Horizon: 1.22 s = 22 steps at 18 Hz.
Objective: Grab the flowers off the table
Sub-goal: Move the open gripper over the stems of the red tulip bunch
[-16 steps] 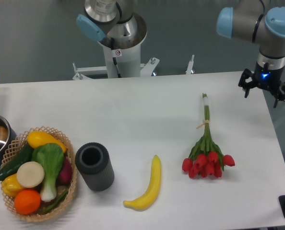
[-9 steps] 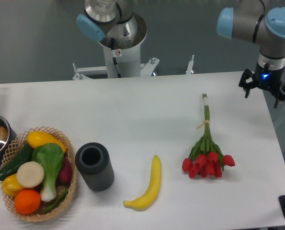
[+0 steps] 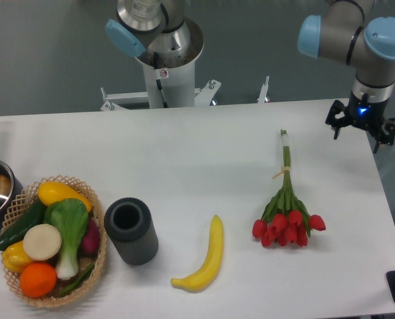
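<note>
Looking at the fixed view, I am seeing the gripper hanging above the far right edge of the table, its two black fingers spread wide with nothing between them. The flowers are lying flat on the white top, well apart from the tool, down and to its left in the picture: red heads bunched toward the near edge, green stems running away from me, a tan band crossing the stems partway up.

I am judging this as the approach, with the grasp not yet begun. To do it well, I am planning to bring the tool over the stems close to the band, where the bunch is narrowest and firmest, and to turn the wrist so the fingers are straddling the stems crosswise. Closing on the blooms would be crushing them; closing too near the pale cut end would be letting the heavy heads droop and swing. The banana is lying near the heads, so I am favouring a descent from straight above.
</note>
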### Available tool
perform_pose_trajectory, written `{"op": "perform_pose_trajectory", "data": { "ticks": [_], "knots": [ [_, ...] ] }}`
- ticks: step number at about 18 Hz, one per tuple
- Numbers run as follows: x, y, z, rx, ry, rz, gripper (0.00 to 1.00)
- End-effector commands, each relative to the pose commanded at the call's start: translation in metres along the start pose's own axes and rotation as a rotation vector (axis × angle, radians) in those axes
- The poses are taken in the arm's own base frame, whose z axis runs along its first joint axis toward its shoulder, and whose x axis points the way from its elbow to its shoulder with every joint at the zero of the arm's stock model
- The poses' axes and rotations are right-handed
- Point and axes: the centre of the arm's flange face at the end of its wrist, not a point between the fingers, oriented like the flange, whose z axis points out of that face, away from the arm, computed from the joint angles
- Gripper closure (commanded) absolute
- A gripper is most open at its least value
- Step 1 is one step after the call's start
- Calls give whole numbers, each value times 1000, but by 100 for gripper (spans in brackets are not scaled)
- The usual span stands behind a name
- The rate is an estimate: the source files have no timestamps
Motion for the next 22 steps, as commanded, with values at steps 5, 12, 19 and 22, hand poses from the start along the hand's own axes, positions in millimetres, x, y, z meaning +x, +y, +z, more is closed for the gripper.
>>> {"op": "perform_pose_trajectory", "data": {
  "ticks": [5, 12, 19, 22],
  "knots": [
    [18, -4, 18, 28, 49, -56, 0],
    [37, -12, 43, 67, 118, -129, 0],
    [52, -28, 57, 128, 158, -155, 0],
    [55, -33, 62, 123, 165, -145, 0]
  ]
}}
